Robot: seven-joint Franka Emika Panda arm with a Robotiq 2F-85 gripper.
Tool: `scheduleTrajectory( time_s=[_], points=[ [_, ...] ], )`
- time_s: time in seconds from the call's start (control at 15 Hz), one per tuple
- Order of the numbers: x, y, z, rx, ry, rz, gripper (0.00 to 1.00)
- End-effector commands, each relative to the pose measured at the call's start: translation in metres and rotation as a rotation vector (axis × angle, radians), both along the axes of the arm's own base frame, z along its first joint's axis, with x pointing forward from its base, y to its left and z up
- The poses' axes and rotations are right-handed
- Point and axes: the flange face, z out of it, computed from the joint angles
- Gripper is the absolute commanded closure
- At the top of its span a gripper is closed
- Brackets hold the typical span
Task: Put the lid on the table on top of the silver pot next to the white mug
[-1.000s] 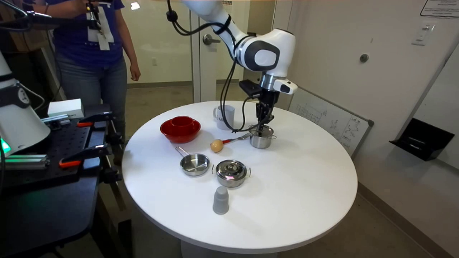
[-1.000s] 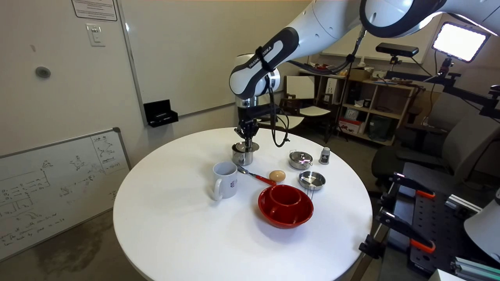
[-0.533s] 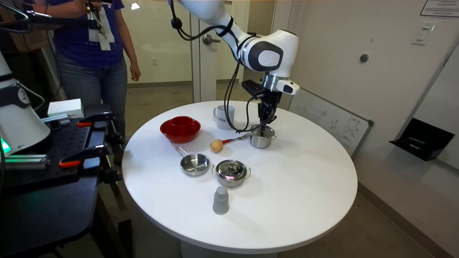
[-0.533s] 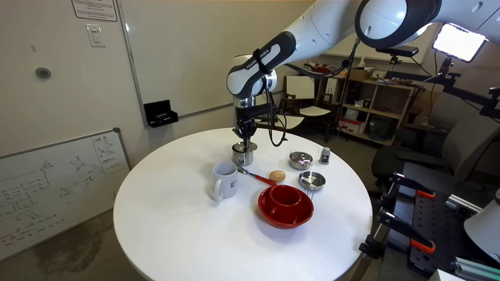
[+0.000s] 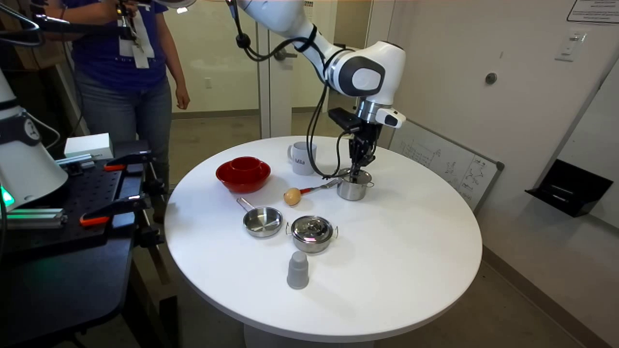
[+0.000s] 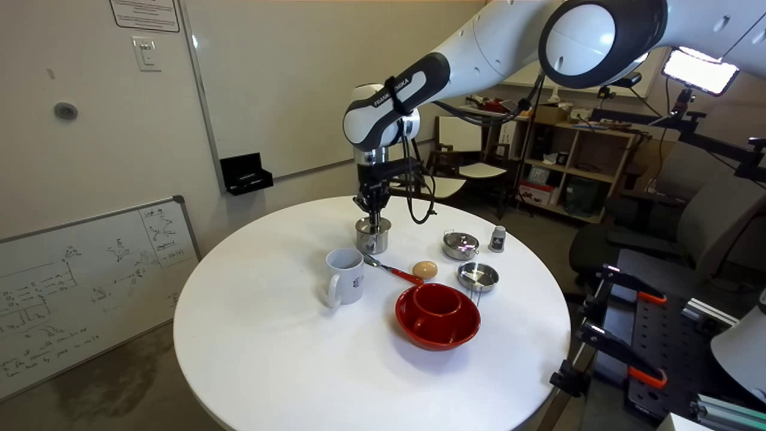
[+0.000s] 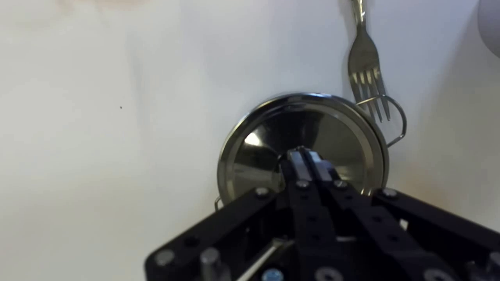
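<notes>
The small silver pot [image 5: 351, 192] stands on the round white table [image 5: 406, 241] near the white mug [image 5: 303, 159]; the pot [image 6: 372, 243] and mug [image 6: 346, 276] also show in an exterior view. My gripper [image 7: 306, 151] points down, its fingers close together at the middle of the silver lid [image 7: 340, 136]. The lid's knob is hidden between or behind the fingertips. The lid lies over the pot's mouth and covers nearly all of it in the wrist view; a sliver of the pot's rim shows at right. I cannot tell whether the lid rests on the rim.
A fork [image 7: 364, 58] lies against the pot, its tines under one wire handle. An egg [image 5: 292, 196], red bowl [image 5: 237, 181], small pan [image 5: 262, 222], lidded pot [image 5: 312, 237] and grey shaker [image 5: 298, 271] stand on the table. A person stands behind.
My gripper and the lid have shifted a little, leftward in an exterior view, so the lid now lines up over the pot instead of sticking out past it. The other objects have not moved.
</notes>
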Motion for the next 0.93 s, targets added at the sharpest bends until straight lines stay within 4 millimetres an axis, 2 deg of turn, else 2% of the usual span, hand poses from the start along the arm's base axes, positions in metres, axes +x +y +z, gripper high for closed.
scheduleTrajectory(
  time_s=[0.0, 0.4, 0.6, 0.67, 0.87],
  points=[
    [0.005, 0.000, -0.004, 0.018, 0.017, 0.018, 0.68],
    [0.008, 0.002, -0.001, 0.015, 0.007, 0.016, 0.24],
    [0.011, 0.001, 0.017, -0.006, -0.024, 0.003, 0.03],
    [0.012, 0.000, 0.023, -0.012, -0.037, 0.000, 0.00],
    [0.017, -0.003, 0.045, -0.032, -0.092, -0.015, 0.00]
  ],
)
